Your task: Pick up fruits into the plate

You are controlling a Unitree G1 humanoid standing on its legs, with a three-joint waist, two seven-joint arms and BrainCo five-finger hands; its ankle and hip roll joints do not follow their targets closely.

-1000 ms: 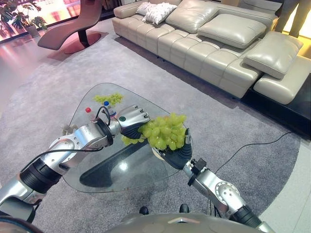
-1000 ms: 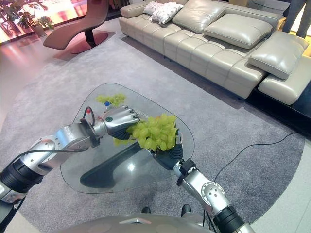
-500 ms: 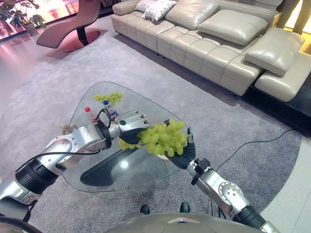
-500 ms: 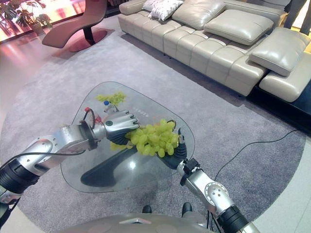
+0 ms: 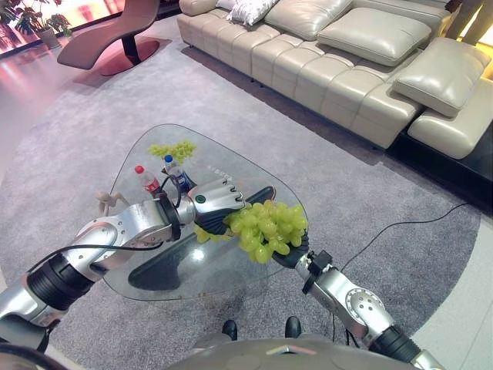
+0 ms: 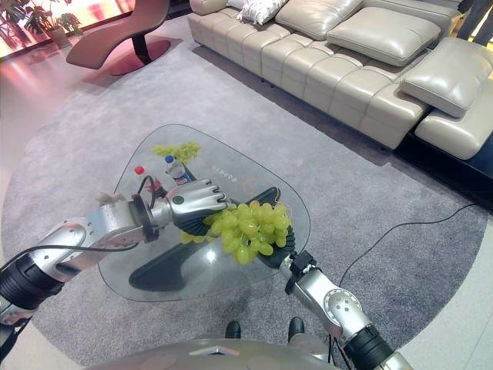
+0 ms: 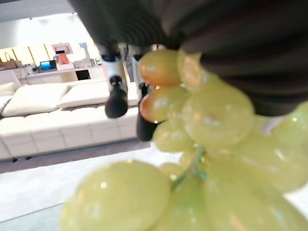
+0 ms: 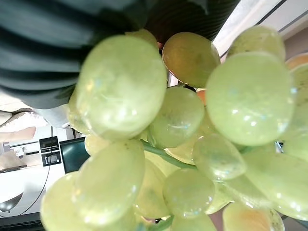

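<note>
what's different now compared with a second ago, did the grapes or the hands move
The big bunch of green grapes has stayed at about the same height over the glass table, carried between the left hand and the right hand. Both hands stayed against the bunch. The small grape bunch and the two bottles stayed where they were.

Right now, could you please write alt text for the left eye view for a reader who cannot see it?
A large bunch of green grapes is held between the left hand and right hand above a glass table. A smaller grape bunch and two bottles sit on the table's far side, with a beige sofa beyond.
</note>
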